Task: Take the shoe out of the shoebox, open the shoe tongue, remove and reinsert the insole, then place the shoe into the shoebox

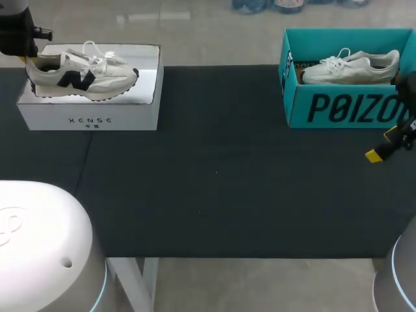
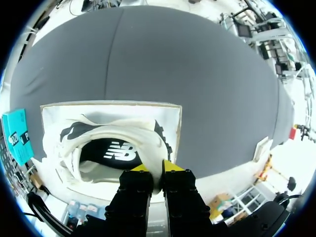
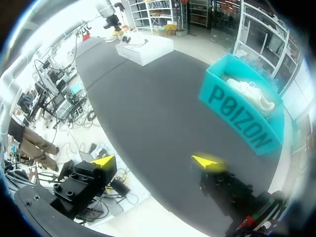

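Cream and grey sneaker [image 1: 84, 77] with a dark side logo stands on top of a white cardboard box [image 1: 91, 117] at the far left of the table. Its long axis runs across the table: the heel points to the left edge and the toe toward the middle. The left gripper [image 2: 155, 168] comes in over that heel. In the left wrist view its two yellow tips sit close together, with the padded heel collar pinched between them, so it has a firm hold on the back rim of the shoe. Just ahead of the fingers the shoe's mouth gapes, and the dark insole [image 2: 116, 150] lies flat inside it.

Any coming move turns on this hold. The shoe stretches straight away from the left fingers, heel first, so a lift or a drag would likely swing the toe unless the pull follows that axis. The tongue and laces lie beyond the mouth, on the far side from the grip, where a second gripper would have to work.

Bare black cloth [image 1: 214, 169] covers the middle of the table. At the far right stands a teal cardboard shoebox [image 1: 351, 107], open at the top, with a white lace-up sneaker [image 1: 351, 67] lying inside it, toe to the left.

The right gripper [image 3: 155, 161] hangs near the table's right edge, in front of that box. Its fingers are spread wide with nothing between them. It is well apart from the held sneaker, so the left arm is clearly the nearer one.
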You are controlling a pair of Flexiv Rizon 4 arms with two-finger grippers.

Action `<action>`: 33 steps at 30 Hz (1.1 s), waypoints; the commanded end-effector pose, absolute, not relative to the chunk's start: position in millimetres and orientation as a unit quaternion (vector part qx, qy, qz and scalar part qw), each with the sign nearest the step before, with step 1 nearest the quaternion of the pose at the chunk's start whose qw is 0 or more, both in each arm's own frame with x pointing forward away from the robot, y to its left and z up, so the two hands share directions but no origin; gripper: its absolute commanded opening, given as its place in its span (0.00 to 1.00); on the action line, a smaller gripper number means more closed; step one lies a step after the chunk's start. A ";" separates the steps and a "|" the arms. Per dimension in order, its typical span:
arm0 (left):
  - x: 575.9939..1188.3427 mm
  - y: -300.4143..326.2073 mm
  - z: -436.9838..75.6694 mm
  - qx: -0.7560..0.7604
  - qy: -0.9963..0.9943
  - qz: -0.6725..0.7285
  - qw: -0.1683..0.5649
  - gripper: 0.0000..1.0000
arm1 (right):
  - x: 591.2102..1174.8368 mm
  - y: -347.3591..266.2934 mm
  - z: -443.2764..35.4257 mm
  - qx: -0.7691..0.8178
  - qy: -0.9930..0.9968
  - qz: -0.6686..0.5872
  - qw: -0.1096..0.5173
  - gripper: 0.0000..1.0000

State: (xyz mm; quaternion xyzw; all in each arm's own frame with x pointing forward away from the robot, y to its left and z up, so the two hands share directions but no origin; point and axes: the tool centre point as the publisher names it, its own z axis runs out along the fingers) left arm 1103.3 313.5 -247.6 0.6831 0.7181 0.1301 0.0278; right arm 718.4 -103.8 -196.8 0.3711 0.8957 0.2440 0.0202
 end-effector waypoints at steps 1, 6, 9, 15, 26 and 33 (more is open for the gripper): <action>1107.9 313.0 -257.2 0.686 0.716 0.125 0.025 0.00 | 717.3 -103.7 -197.7 0.372 0.896 0.244 0.021 1.00; 1105.9 312.9 -266.3 0.688 0.716 0.119 0.021 0.00 | 717.3 -103.7 -197.7 0.372 0.896 0.244 0.021 1.00; 1104.7 312.8 -271.2 0.689 0.715 0.118 0.019 0.00 | 717.3 -103.7 -197.7 0.372 0.896 0.244 0.021 1.00; 1097.5 311.0 -281.6 0.690 0.714 0.114 0.015 0.00 | 717.3 -103.7 -197.7 0.372 0.896 0.244 0.021 1.00; 1088.5 306.7 -302.9 0.693 0.713 0.106 0.008 0.00 | 717.3 -103.7 -197.7 0.372 0.896 0.244 0.021 1.00; 1088.2 308.1 -318.5 0.694 0.713 0.099 0.003 0.00 | 717.3 -103.7 -197.7 0.372 0.896 0.244 0.021 1.00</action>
